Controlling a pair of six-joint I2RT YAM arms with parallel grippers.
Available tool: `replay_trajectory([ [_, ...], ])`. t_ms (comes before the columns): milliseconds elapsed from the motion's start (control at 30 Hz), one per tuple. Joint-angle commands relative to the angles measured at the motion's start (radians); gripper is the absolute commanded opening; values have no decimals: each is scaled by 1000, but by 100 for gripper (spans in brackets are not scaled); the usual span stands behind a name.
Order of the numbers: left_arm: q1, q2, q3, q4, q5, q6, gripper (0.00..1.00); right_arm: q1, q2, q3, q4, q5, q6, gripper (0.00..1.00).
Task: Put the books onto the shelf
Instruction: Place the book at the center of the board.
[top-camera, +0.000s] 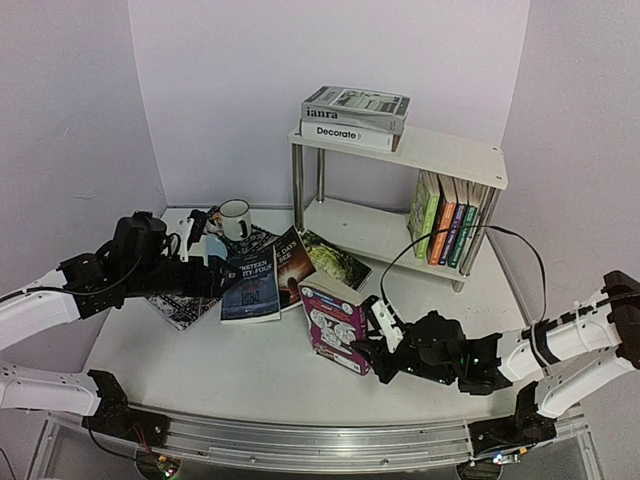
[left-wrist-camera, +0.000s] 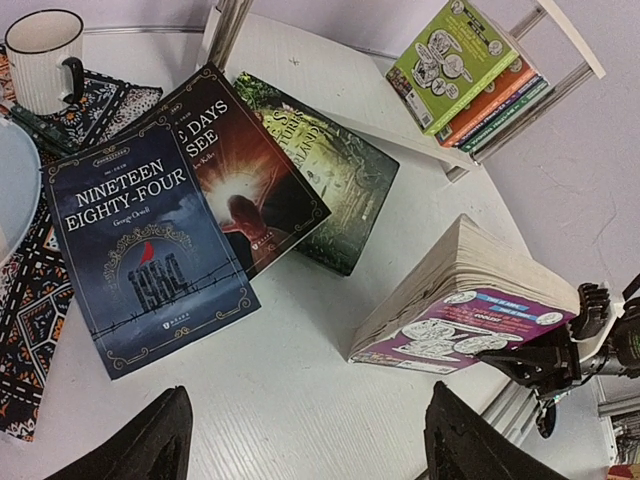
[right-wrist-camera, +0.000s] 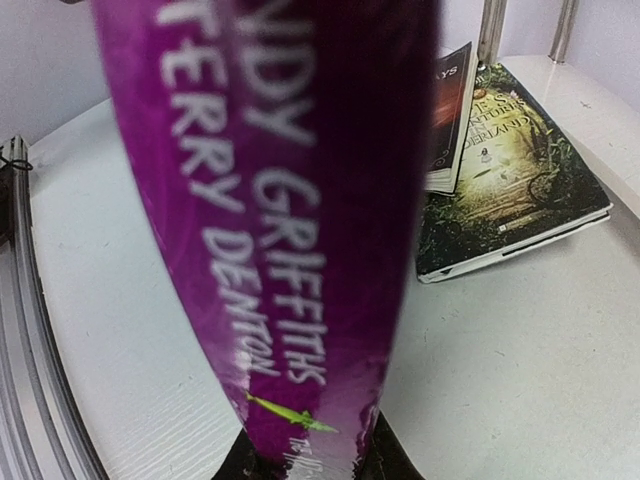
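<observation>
Right wrist view: what has the right gripper (right-wrist-camera: 300, 462) got? (A)
It is clamped on the purple book (right-wrist-camera: 290, 220), gripping narrowly at its bottom edge. The glossy spine fills the view, with white letters reading Griffiths and Denton (B)
Where is that book from the shelf (top-camera: 440, 150)? (A)
On the table (top-camera: 250, 380) in front of the shelf, apart from it. It stands on edge and leans, cartoon cover outward, and the left wrist view shows its thick block of rough cream pages (B)
The left gripper (left-wrist-camera: 310, 450)? (A)
Jaws spread wide, nothing between the black fingers (left-wrist-camera: 150, 440). It hangs over the table in front of the shelf, touching nothing I can see (B)
What lies there? (A)
Three flat paperbacks fanned out just before the shelf's chrome legs (top-camera: 297, 185), overlapping: a dark blue Nineteen Eighty-Four (left-wrist-camera: 150, 260), a dark one with a red glow (left-wrist-camera: 245, 190) and a mossy green one (left-wrist-camera: 330, 175) (B)
And on the shelf itself? (A)
Slim green, orange and purple books (top-camera: 445, 225) stand upright on the lower board, and two thick books (top-camera: 355, 112) lie stacked flat on the top board. The boards are matte white rectangles, the legs round shiny tube (B)
</observation>
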Motion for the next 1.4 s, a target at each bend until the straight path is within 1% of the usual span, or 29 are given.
replay_trajectory([
  [0,-1,-12,-8,61,22,13,81,1,14,-12,106,-2,-47,18],
  [33,0,-15,-9,63,22,13,81,1,15,-16,107,3,-44,23],
  [67,0,-16,-10,62,22,13,81,1,16,-19,108,7,-40,26],
  [167,0,-21,-14,62,22,12,81,1,20,-23,110,13,-34,28],
  [233,0,-24,-16,63,23,13,81,2,22,-28,110,11,-36,33],
  [367,0,-31,-21,62,22,12,81,1,38,-40,112,11,-49,34],
  [500,0,-33,-24,62,24,10,81,1,49,-52,130,17,-61,33],
  [533,0,-34,-25,62,26,10,81,1,49,-55,133,20,-60,36],
  [567,0,-35,-25,62,26,9,81,1,49,-57,135,24,-57,42],
  [667,0,-38,-25,62,26,8,81,1,51,-78,173,37,-49,67],
  [700,0,-38,-25,61,26,9,81,1,53,-90,198,41,-50,74],
  [767,0,-37,-25,62,26,9,81,1,64,-106,241,52,-65,84],
  [1000,0,-22,-21,62,36,10,81,2,71,-117,339,97,-195,85],
  [1067,0,-23,-20,62,36,9,81,1,71,-131,389,102,-201,85],
  [1167,-1,-26,-22,62,32,7,81,1,94,-174,523,123,-227,84],
  [1233,0,-23,-23,62,32,5,81,2,142,-225,682,124,-247,84],
  [1267,0,-21,-23,62,34,6,81,3,161,-244,734,129,-253,84],
  [1300,0,-17,-23,64,36,5,81,5,181,-251,775,135,-259,84],
  [1367,0,-9,-20,65,41,5,81,13,203,-248,787,138,-270,84],
])
